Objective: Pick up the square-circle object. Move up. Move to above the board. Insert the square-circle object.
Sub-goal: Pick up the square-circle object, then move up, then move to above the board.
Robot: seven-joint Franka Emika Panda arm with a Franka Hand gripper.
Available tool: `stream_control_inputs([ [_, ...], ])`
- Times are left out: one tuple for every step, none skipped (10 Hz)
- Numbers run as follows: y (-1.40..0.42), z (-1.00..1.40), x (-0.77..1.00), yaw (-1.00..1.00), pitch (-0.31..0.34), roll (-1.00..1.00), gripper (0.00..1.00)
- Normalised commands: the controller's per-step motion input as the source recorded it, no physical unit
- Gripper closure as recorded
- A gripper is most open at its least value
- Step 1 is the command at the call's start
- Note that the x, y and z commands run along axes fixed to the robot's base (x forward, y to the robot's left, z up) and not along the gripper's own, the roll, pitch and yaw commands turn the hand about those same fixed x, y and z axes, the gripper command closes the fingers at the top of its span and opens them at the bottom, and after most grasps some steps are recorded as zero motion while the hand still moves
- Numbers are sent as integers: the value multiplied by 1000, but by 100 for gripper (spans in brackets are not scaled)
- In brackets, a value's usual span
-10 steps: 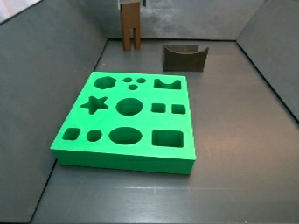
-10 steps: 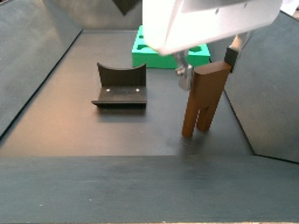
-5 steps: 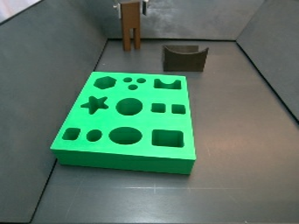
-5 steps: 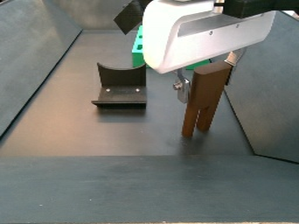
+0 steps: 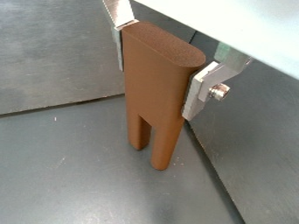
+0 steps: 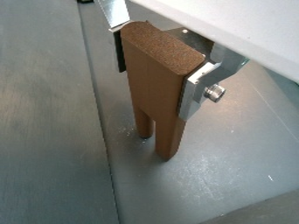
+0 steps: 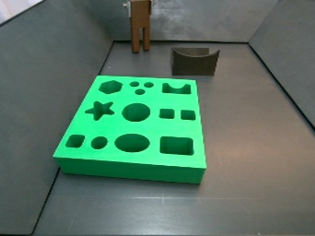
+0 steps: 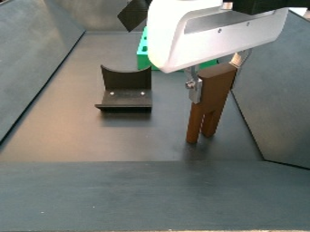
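The gripper (image 5: 158,70) was clamped on the upper part of the wooden block (image 5: 156,96), a silver finger (image 6: 194,89) pressed to each side, its two legs at or just off the floor in the far corner. If the grip were shallow, the block could tilt on lifting. Farther off, the green board (image 7: 135,120) lay well apart, so a tilted block might jam at its hole.

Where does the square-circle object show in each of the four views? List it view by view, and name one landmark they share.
Wrist view: the square-circle object fills the centre, between the gripper's fingers.
Wrist view: centre again, fingers on both flanks, legs reaching the floor.
Side view: small at the far top, upright, beyond the board.
Side view: right of centre, under the gripper body.
Shared landmark: the slot splitting its two legs.
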Motion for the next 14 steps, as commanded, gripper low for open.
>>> stream_control_inputs([
  [0,0,0,0,0,0,100],
  [0,0,0,0,0,0,100],
  [0,0,0,0,0,0,100],
  [0,0,0,0,0,0,100],
  [0,0,0,0,0,0,100],
  [0,0,0,0,0,0,100],
  [0,0,0,0,0,0,100],
  [0,833,0,0,0,0,100],
  [61,783,-28,27,10,10,100],
  [52,709,-29,18,23,19,100],
  [20,474,-11,2,49,44,100],
  [16,371,-7,1,62,54,100],
  [13,167,1,5,84,70,100],
  [-170,1000,577,-112,-101,108,100],
])
